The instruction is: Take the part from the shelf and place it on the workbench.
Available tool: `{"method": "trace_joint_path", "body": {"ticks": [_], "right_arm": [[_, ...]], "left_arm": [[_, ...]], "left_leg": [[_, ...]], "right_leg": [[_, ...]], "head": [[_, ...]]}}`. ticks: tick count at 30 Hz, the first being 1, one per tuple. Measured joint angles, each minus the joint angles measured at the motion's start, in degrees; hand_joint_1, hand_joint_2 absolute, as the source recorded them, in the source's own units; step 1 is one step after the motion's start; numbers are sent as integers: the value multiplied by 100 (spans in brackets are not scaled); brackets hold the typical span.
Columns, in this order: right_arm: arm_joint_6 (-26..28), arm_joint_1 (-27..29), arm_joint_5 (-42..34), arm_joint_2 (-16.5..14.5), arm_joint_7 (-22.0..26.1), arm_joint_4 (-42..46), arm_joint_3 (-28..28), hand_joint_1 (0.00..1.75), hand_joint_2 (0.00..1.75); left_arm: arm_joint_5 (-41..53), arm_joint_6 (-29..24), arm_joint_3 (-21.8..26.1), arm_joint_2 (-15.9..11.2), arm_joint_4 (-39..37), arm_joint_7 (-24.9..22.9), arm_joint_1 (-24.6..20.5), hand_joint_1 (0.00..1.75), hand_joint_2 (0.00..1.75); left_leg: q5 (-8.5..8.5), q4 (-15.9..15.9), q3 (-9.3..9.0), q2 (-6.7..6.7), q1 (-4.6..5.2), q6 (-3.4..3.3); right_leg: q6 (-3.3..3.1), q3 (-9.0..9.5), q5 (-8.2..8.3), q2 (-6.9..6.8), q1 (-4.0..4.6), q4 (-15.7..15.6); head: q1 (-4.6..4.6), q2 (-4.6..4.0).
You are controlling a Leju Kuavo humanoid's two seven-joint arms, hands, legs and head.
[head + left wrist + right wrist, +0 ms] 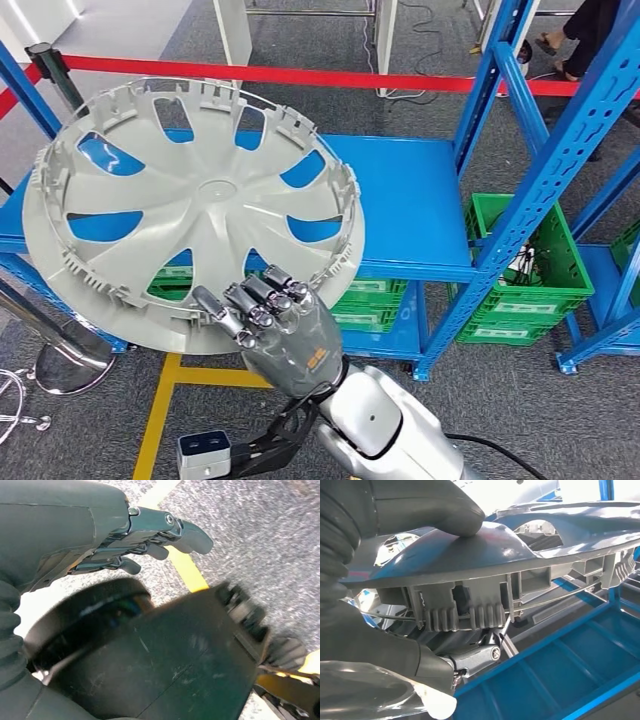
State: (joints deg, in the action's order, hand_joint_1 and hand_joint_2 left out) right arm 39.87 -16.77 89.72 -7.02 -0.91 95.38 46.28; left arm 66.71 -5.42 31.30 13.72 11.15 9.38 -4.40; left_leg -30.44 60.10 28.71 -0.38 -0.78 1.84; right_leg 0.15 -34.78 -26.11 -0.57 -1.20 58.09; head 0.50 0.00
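Above the blue shelf (407, 200), the part (192, 200), a grey plastic wheel cover, was held up and tilted, inner side w/ clips toward the head cam, near edge lowest. Right hand (283, 320) pinched it at that low rim: fingers (256, 300) lay over the ribbed inner edge, and in the right wrist view the thumb (444, 512) pressed on the smooth outer face while a finger (478, 655) hooked under the clip ring. So right hand was closed on the part, not spread. Left hand (151, 540) hung low over grey floor w/ a yellow line (186, 570), fingers slightly curled and close together, holding nothing.

Step in hand, by my read: carrying the part off the shelf toward the counter; no counter visible yet, so prob. under halfway.

To do it well:
- Grip sat at one edge of a wide, light disc, so leverage was poor; keep moves slow, no quick wrist turns.
- Keep pinch firm; the smooth outer face could slide under the thumb.
- Mind the blue upright (558, 170) at right and the red barrier tape (302, 75) behind when turning.
- Level the cover before setting down, low edge first.
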Motion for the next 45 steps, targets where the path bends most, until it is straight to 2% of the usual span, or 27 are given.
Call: {"method": "trace_joint_path", "body": {"ticks": [2, 4, 5, 7, 9, 10, 12, 14, 16, 18, 20, 22, 24, 25, 26, 27, 29, 31, 33, 35, 36, 37, 39, 40, 41, 43, 45], "right_arm": [[0, -21, 3, -1, 21, 17, 7, 175, 175], [0, -26, 7, -1, 65, 40, 7, 175, 175], [0, -27, 8, 0, 83, 49, 10, 175, 175], [0, -28, 9, 0, 109, 69, 24, 175, 175], [0, -25, 9, 0, 125, 84, 43, 175, 175], [0, -22, 9, 0, 126, 87, 52, 175, 175], [0, -19, 9, 0, 115, 89, 63, 175, 175], [0, -21, 7, 0, 101, 98, 67, 175, 175], [0, -24, 4, -2, 97, 126, 69, 175, 175], [0, -23, 3, -4, 98, 152, 70, 175, 175], [-1, -24, 3, -5, 99, 162, 70, 175, 175], [-2, -26, 4, -8, 99, 170, 69, 175, 175], [-3, -22, 4, -11, 99, 177, 69, 175, 175], [-3, -18, 5, -11, 99, 178, 69, 175, 175], [-3, -16, 5, -11, 99, 178, 69, 175, 175], [-4, -15, 5, -11, 100, 178, 69, 175, 175], [-4, -15, 5, -11, 101, 181, 69, 175, 175], [-3, -17, 4, -12, 102, 190, 68, 175, 175], [-2, -19, 4, -14, 103, 198, 66, 175, 175], [-2, -17, 4, -14, 107, 199, 67, 175, 175], [-2, -15, 5, -14, 111, 199, 68, 175, 175], [-2, -13, 5, -14, 116, 199, 69, 175, 175], [-2, -12, 5, -14, 125, 199, 71, 175, 175], [-2, -9, 5, -13, 127, 199, 70, 175, 175], [-2, -6, 5, -13, 127, 199, 70, 175, 175], [-2, -1, 4, -13, 121, 199, 66, 175, 175], [-2, -5, 3, -15, 116, 204, 62, 175, 175]], "left_arm": [[-32, -13, 3, -5, 0, -147, -1, 0, 175], [-74, -9, 11, -12, 0, -290, 8, 0, 175], [-98, -2, 16, -16, 0, -340, 7, 0, 175], [-178, 24, 32, -26, 0, -411, 3, 0, 175], [-296, 51, 85, -44, 0, -416, 19, 0, 175], [-352, 63, 124, -54, 0, -388, 36, 0, 175], [-445, 76, 205, -75, 0, -302, 71, 0, 175], [-510, 79, 274, -90, 0, -236, 91, 0, 175], [-566, 74, 329, -96, 0, -215, 99, 0, 175], [-609, 67, 390, -115, 0, -219, 108, 0, 175], [-636, 65, 444, -156, 0, -226, 116, 0, 175], [-655, 73, 474, -190, 0, -231, 111, 0, 175], [-666, 80, 501, -209, 0, -232, 97, 0, 175], [-668, 81, 517, -219, 0, -232, 92, 0, 175], [-668, 81, 532, -226, 0, -234, 91, 0, 175], [-668, 82, 545, -230, 0, -240, 94, 0, 175], [-664, 90, 560, -242, 0, -250, 112, 0, 175], [-651, 98, 565, -252, 0, -253, 139, 0, 175], [-625, 101, 568, -263, 0, -237, 169, 0, 175], [-603, 107, 570, -269, -2, -208, 191, 0, 175], [-598, 116, 570, -268, -3, -191, 193, 0, 175], [-593, 127, 570, -267, -4, -169, 189, 0, 175], [-587, 144, 570, -267, -4, -128, 175, 0, 175], [-587, 146, 570, -268, -4, -115, 171, 0, 175], [-587, 147, 570, -268, -4, -111, 164, 0, 175], [-590, 149, 570, -266, -4, -107, 147, 0, 175], [-587, 150, 570, -250, -3, -106, 126, 0, 175]], "left_leg": [[-10, -317, -130, -14, 29, -43], [56, -345, -55, -8, 40, -135], [105, -352, -10, 3, 39, -193], [220, -372, 103, 25, 32, -301], [331, -365, 247, 28, 57, -346], [387, -360, 321, 29, 74, -356], [492, -348, 464, 28, 109, -363], [582, -331, 575, 20, 138, -351], [670, -310, 642, 16, 164, -311], [775, -310, 683, 24, 167, -256], [772, -285, 733, 22, 153, -197], [371, 59, 847, 15, 134, -124], [-210, 790, 987, 16, 102, -55], [-370, 1129, 1012, 17, 85, -30], [-389, 1328, 974, 18, 68, -10], [-287, 1334, 853, 18, 50, 4], [10, 789, 376, 19, 15, 21], [7, -23, -148, 13, 13, -9], [-108, -414, -319, 3, 42, -88], [-33, -443, -214, 10, 49, -183], [36, -447, -147, 21, 45, -235], [112, -455, -68, 33, 40, -279], [260, -451, 109, 46, 50, -334], [332, -446, 202, 49, 63, -343], [403, -439, 296, 51, 77, -349], [535, -423, 477, 51, 112, -352], [645, -399, 602, 44, 145, -337]], "right_leg": [[80, -56, 76, -6, 7, 10], [164, -98, 138, -6, -6, 1], [196, -148, 78, 1, -14, 37], [229, -324, -337, 24, -15, 436], [236, -539, -846, 35, 2, 1201], [231, -591, -957, 36, 8, 1523], [189, -430, -806, 36, 25, 1613], [98, 115, -527, 38, 61, 925], [29, 684, -510, 40, 97, 94], [16, 869, -552, 47, 119, -240], [-38, 773, -457, 27, 99, -267], [-122, 642, -324, -10, 70, -286], [-154, 486, -190, -30, 73, -271], [-150, 392, -124, -37, 73, -257], [-141, 293, -64, -43, 72, -235], [-126, 191, -9, -47, 70, -206], [-84, 3, 82, -46, 65, -126], [-24, -138, 166, -42, 76, -46], [40, -221, 282, -48, 81, -26], [105, -285, 340, -39, 69, -30], [133, -343, 220, -21, 63, 47], [156, -421, -6, 0, 59, 232], [179, -607, -605, 28, 55, 930], [185, -665, -789, 32, 55, 1309], [182, -668, -837, 34, 57, 1583], [138, -383, -585, 35, 67, 1533], [36, 269, -384, 38, 106, 759]], "head": [[0, 0], [-2, -1], [-4, -1], [-28, -1], [-55, -1], [-61, -1], [-63, 0], [-62, 0], [-59, 0], [-56, 1], [-61, 1], [-41, -2], [-15, -1], [-13, -1], [-14, -1], [-13, -1], [-13, 0], [-11, 0], [-12, 0], [-17, 0], [-25, -1], [-34, -1], [-56, -1], [-62, -1], [-66, 0], [-67, 0], [-66, 0]]}}
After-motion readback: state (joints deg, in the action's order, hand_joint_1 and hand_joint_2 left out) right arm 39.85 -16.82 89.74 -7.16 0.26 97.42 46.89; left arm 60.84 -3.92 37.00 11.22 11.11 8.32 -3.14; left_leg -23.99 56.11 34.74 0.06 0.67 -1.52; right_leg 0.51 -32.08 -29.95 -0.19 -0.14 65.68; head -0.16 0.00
